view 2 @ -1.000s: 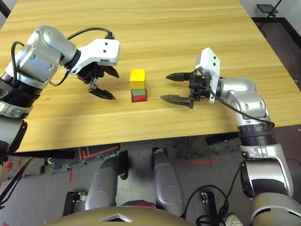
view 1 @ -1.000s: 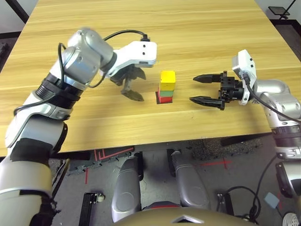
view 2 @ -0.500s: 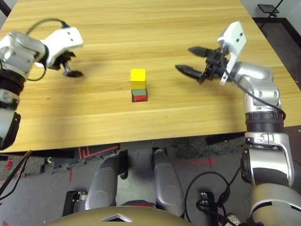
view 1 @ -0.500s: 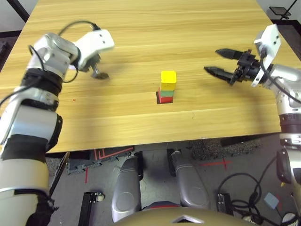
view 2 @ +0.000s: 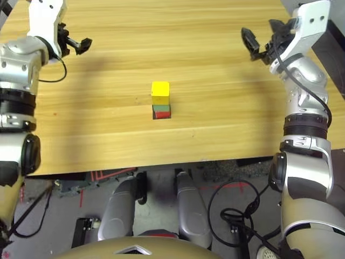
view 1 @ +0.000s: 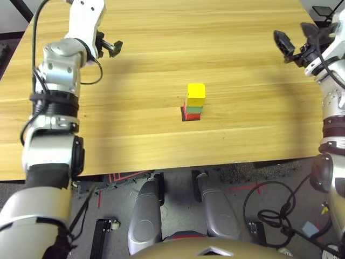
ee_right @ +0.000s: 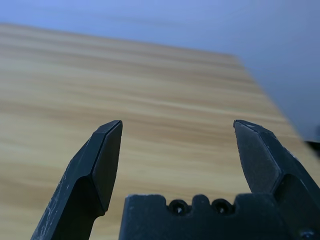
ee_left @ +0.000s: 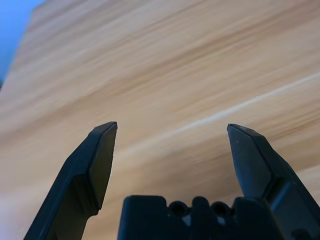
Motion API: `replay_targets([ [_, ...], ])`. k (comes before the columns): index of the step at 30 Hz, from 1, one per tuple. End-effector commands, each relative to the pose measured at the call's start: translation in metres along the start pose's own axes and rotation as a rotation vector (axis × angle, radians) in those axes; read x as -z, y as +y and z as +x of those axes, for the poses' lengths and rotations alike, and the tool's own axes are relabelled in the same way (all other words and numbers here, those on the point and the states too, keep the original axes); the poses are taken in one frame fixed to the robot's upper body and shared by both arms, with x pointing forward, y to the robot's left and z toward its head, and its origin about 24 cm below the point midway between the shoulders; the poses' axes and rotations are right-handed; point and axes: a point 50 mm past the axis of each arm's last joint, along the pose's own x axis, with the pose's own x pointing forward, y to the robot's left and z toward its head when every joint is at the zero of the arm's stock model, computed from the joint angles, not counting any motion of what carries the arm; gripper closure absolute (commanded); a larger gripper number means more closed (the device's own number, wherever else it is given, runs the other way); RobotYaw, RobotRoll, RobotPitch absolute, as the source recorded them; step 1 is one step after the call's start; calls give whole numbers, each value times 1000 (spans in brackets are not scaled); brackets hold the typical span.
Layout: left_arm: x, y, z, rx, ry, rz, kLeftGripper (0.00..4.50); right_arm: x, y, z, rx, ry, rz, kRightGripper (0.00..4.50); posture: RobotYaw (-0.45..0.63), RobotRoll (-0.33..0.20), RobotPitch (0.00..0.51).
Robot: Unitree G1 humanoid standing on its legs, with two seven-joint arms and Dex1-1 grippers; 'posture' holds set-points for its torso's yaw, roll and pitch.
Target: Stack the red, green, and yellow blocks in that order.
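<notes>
Left gripper: fingers spread wide, nothing held, raised over far-left part of table. Stack well apart, to its right and nearer robot.

Stack, table centre: red block at bottom on black patch, green block on it, yellow block on top. Order judged correct; yellow looks set slightly off-square.

Right gripper: jaws wide, empty, raised at far-right. Stack well apart, to its left.

Step judged: retreat. Arms to be kept high and clear of tower; table not to be bumped.
</notes>
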Motion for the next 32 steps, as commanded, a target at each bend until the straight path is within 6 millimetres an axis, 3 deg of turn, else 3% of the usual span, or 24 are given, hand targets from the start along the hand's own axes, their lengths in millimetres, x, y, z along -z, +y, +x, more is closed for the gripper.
replay_targets([
  [1,10,12,-23,-154,7,-30,21,0,-17,-10,168,-34,-20,0,169,101,265],
  [5,15,23,-31,-288,-18,-62,21,4,-31,-20,318,-47,-52,0,176,100,266],
  [9,7,30,-40,-423,-127,-155,21,12,-49,-35,447,-26,-47,0,187,104,273],
  [13,-2,26,-43,-448,-223,-220,21,22,-63,-52,527,4,-59,0,169,96,291],
  [15,-2,22,-45,-443,-238,-229,21,28,-63,-58,544,22,-72,0,162,92,300],
  [22,28,4,-57,-367,-153,-210,21,46,-59,-78,563,81,-63,0,165,71,327],
  [32,47,1,-71,-389,-99,-216,21,50,-51,-67,532,88,-53,0,231,83,300],
])
